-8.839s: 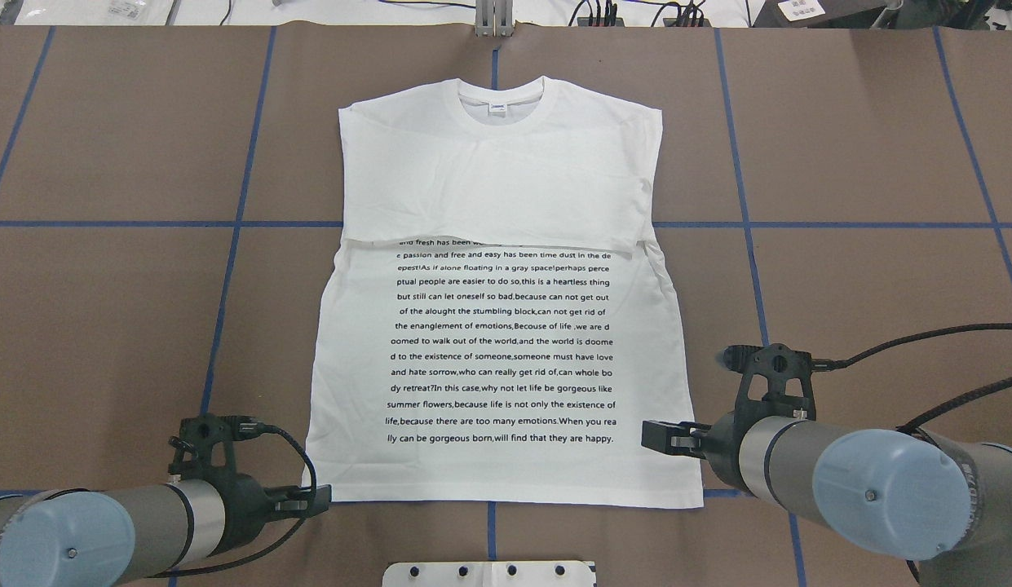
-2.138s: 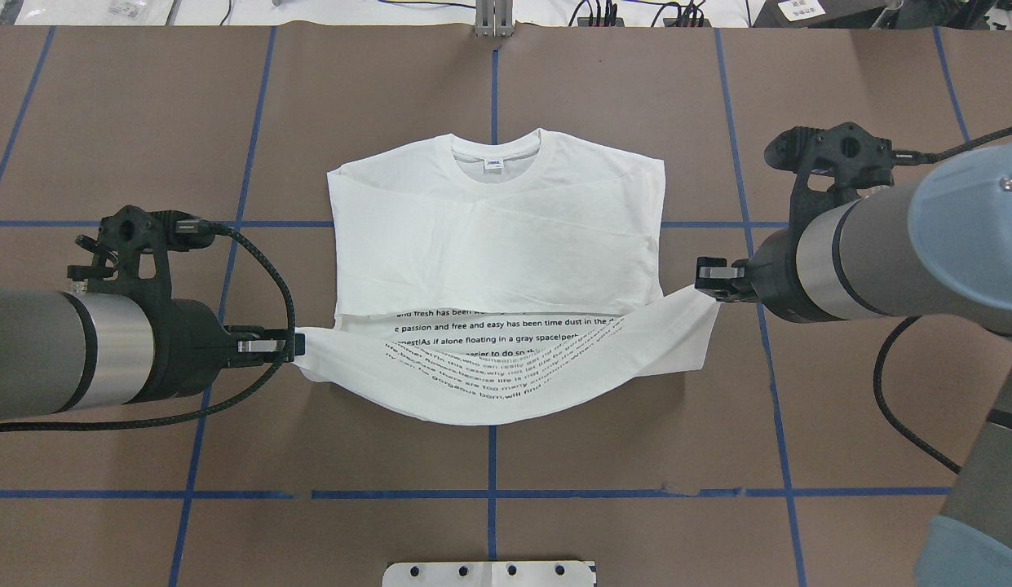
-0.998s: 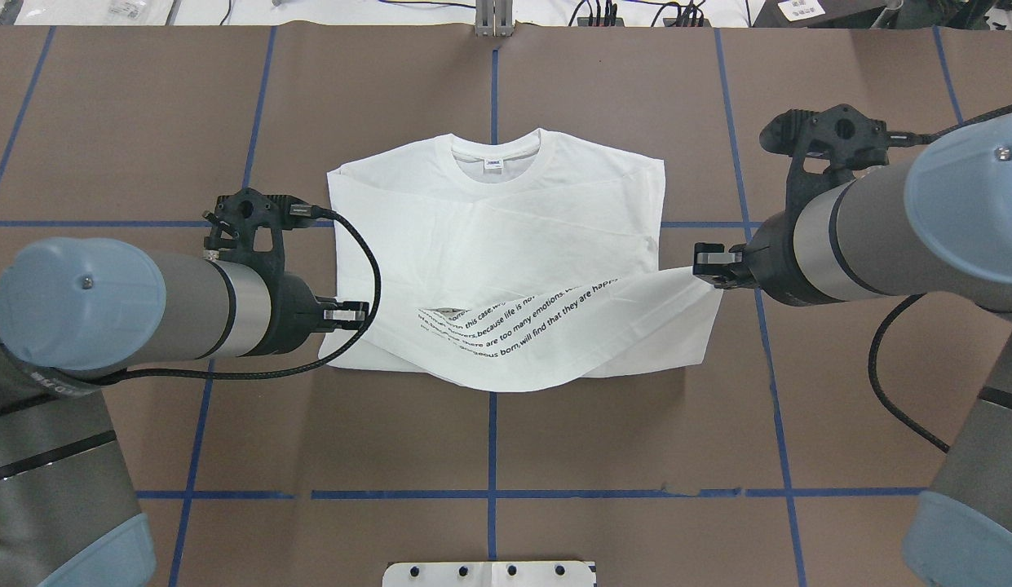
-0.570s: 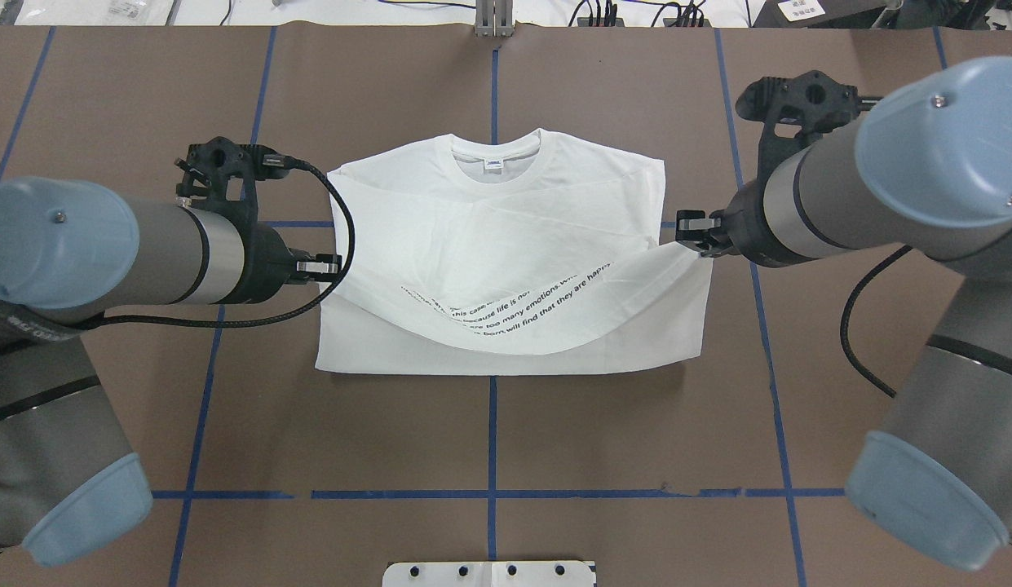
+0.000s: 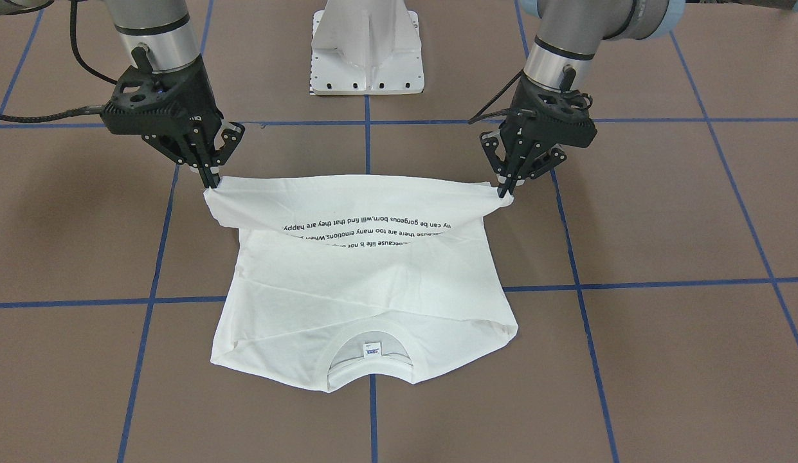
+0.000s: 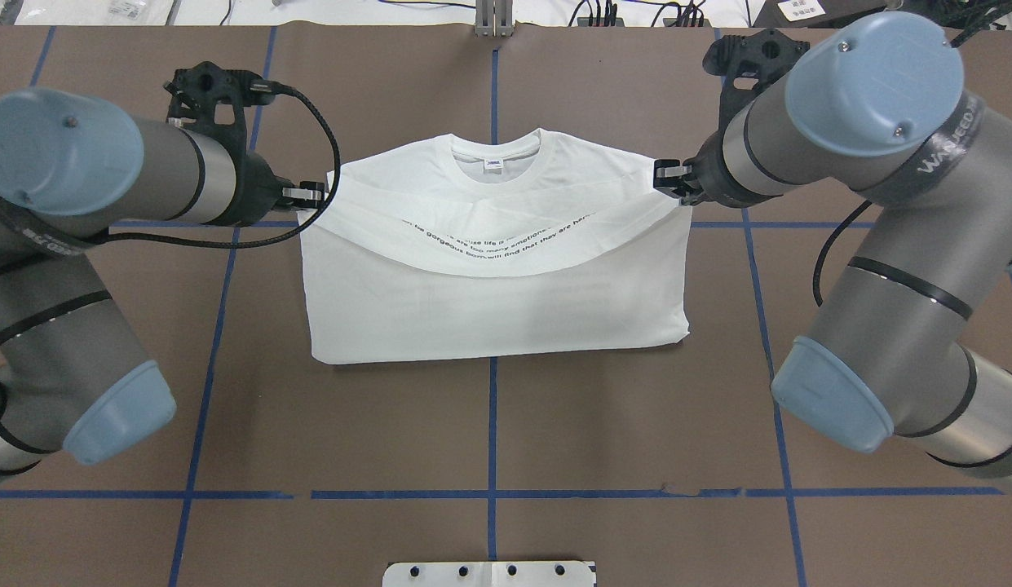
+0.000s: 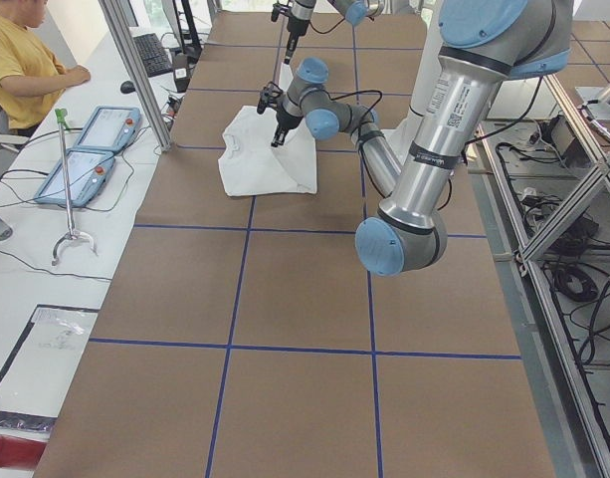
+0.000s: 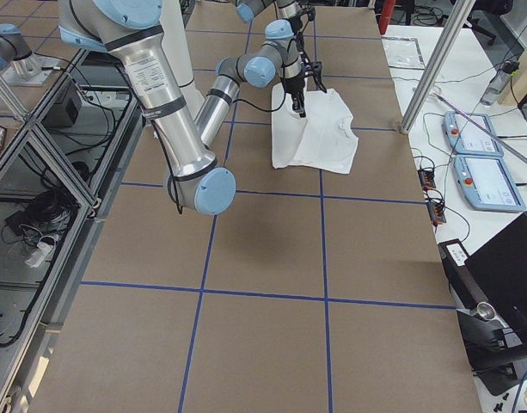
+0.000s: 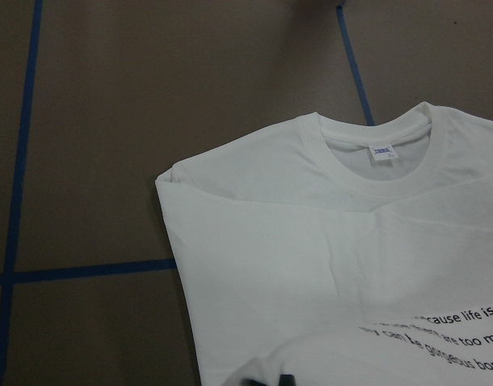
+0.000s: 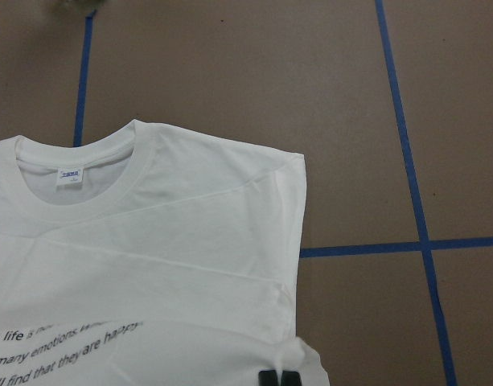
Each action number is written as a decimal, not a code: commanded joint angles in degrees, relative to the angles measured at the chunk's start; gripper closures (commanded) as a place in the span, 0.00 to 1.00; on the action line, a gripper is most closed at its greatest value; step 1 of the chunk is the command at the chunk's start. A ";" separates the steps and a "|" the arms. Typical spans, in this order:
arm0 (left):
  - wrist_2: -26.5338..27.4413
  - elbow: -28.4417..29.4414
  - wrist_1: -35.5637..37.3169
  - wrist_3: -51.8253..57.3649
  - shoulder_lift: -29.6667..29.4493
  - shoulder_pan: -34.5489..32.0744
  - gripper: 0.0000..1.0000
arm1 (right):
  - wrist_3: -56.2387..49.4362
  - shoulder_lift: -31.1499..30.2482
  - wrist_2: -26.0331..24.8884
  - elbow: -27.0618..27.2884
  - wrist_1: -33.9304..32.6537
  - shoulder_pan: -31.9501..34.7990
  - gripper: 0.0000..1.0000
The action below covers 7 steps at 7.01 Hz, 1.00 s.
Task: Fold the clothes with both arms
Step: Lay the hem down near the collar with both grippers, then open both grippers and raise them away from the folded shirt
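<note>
The white T-shirt (image 6: 497, 302) lies flat mid-table, collar (image 6: 496, 151) away from the robot, its near half doubled over toward the collar. My left gripper (image 6: 314, 194) is shut on the hem's left corner. My right gripper (image 6: 665, 175) is shut on the right corner. The hem sags between them, showing a band of black text. Seen from the front, the left gripper (image 5: 505, 191) and right gripper (image 5: 210, 183) hold the hem stretched just above the shirt (image 5: 366, 289). Each wrist view looks down on the collar (image 9: 375, 153) (image 10: 69, 173).
The white pedestal base (image 5: 366, 54) stands behind the shirt on the robot's side. Blue tape lines grid the brown table (image 6: 489, 424). A seated person (image 7: 21, 60) and two teach pendants (image 7: 86, 149) are at a side bench beyond a metal post (image 7: 135, 70).
Both grippers took the hem corners at the near edge, lifted them and carried them toward the collar. The lower half now covers most of the printed text.
</note>
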 commanded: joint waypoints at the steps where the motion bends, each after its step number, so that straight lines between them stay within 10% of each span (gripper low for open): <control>1: -2.15 4.81 -0.29 2.73 -2.37 -3.48 1.00 | -1.30 0.73 -0.02 -2.25 0.96 1.63 1.00; 4: -1.98 25.97 -17.03 3.61 -7.65 -3.22 1.00 | -2.18 6.53 -0.11 -15.29 5.14 2.07 1.00; 7: -1.63 32.79 -17.96 4.84 -10.39 -2.87 1.00 | -2.45 7.15 -0.55 -30.44 20.45 2.42 1.00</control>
